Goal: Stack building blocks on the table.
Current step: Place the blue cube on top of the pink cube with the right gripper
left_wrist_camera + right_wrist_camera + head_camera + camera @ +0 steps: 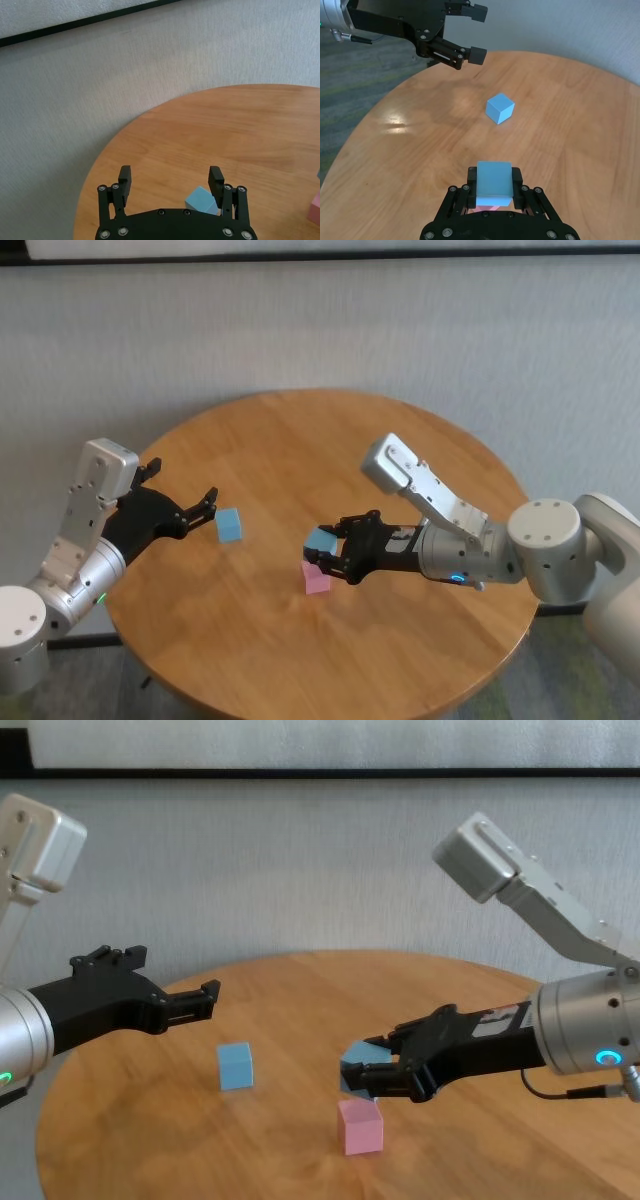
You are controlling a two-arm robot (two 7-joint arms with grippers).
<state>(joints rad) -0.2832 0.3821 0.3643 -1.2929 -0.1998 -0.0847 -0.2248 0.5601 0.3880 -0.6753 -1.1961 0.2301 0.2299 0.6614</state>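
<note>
My right gripper point(325, 552) is shut on a light blue block point(320, 540) and holds it just above the pink block point(316, 578), which rests on the round wooden table point(400, 440). In the right wrist view the held block point(494, 180) sits between the fingers, with pink showing under it. The second light blue block point(230, 525) lies alone on the table to the left. My left gripper point(185, 495) is open and empty, hovering just left of that block, which also shows in the left wrist view point(202, 200).
The table's round edge point(130, 640) runs close under my left arm. A grey wall stands behind the table.
</note>
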